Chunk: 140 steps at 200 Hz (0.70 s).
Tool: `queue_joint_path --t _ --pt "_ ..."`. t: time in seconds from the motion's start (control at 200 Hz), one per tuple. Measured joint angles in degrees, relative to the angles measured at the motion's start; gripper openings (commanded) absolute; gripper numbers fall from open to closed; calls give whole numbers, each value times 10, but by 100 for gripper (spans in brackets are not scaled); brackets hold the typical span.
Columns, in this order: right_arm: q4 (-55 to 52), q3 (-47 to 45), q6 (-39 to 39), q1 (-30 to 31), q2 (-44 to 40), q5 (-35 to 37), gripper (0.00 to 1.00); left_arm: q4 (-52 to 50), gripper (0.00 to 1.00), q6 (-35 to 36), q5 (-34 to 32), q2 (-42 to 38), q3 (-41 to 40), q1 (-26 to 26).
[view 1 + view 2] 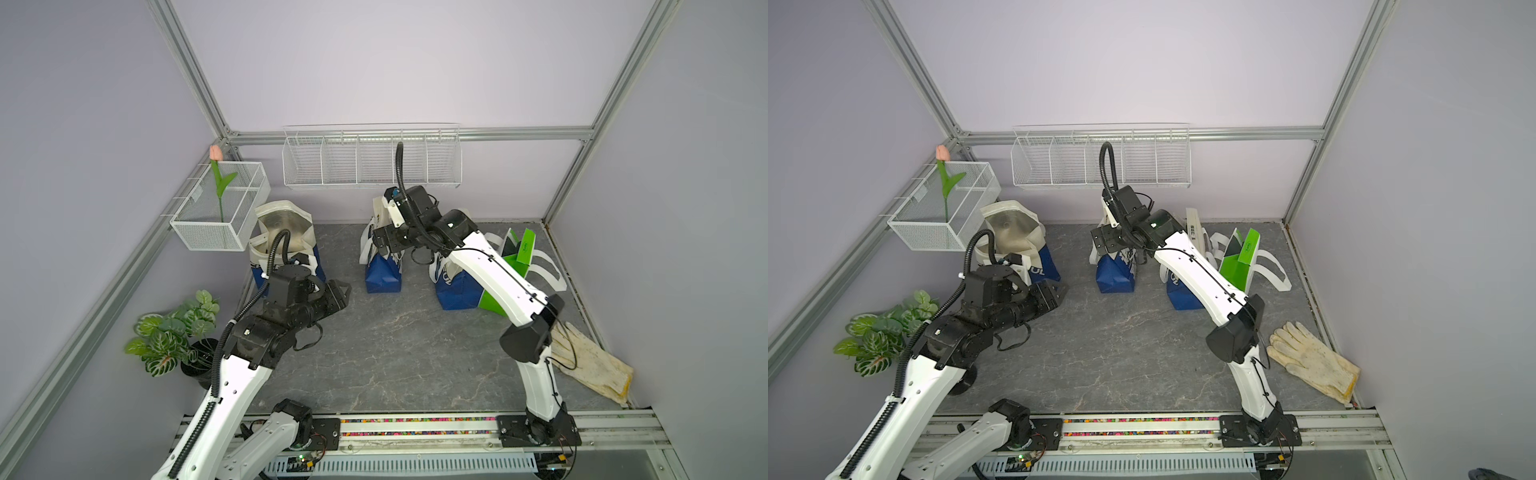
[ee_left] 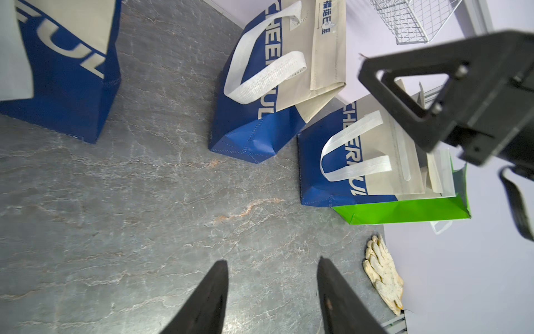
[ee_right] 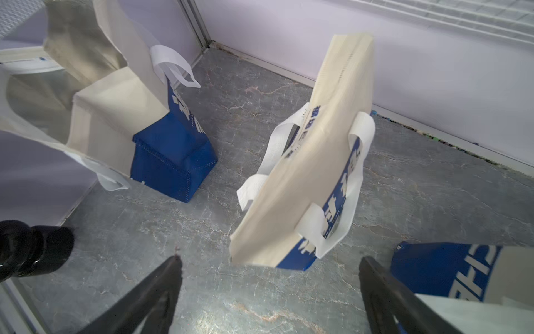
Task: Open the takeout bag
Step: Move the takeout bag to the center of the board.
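Well, in both top views the right gripper [image 1: 381,244] hangs just over the top of the middle takeout bag [image 1: 382,276], which stands on the grey table [image 1: 395,353] near the back wall, roughly in the centre. The left gripper [image 1: 340,293] hovers low beside the open bag [image 1: 284,226] at the left rear corner, whose mouth gapes upward. To the right, a third bag [image 1: 453,293] leans against a green bag [image 1: 523,249], and a work glove [image 1: 1312,361] lies flat near the right wall.

From the left wrist, the left gripper [image 2: 271,289] has its fingers [image 2: 208,297] parted with only bare tabletop between them; it grasps nothing. Ahead, the middle takeout bag [image 2: 251,136] shows its top pressed flat and one white handle drooping down its side. The third bag [image 2: 326,173], the green bag [image 2: 404,208] and the work glove [image 2: 383,277] sit further along.

From the right wrist, the right gripper [image 3: 270,260] is spread wide and released, its fingers [image 3: 156,289] touching nothing. The middle takeout bag [image 3: 312,173] stands just ahead of them, slightly tilted and a little blurred, its top edges together. The open bag [image 3: 115,115] stands apart from it.
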Motion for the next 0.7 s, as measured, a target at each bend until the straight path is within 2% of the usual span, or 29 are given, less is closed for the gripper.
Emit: queue_joint_path --t 0.055,0.125,0.325,0.415,0.7 --pt "-14 55 2 1 38 5 93 9 51 -5 9 -3 -18 0" --pt "-29 107 9 3 73 15 83 16 50 -9 19 -1 -33 0" --pt "-75 134 23 6 90 45 27 22 49 -6 31 4 -38 0" --pt "-86 137 20 13 90 60 8 21 49 -2 35 4 -38 0" --pt "-133 138 14 50 77 84 7 21 49 2 54 3 -33 0"
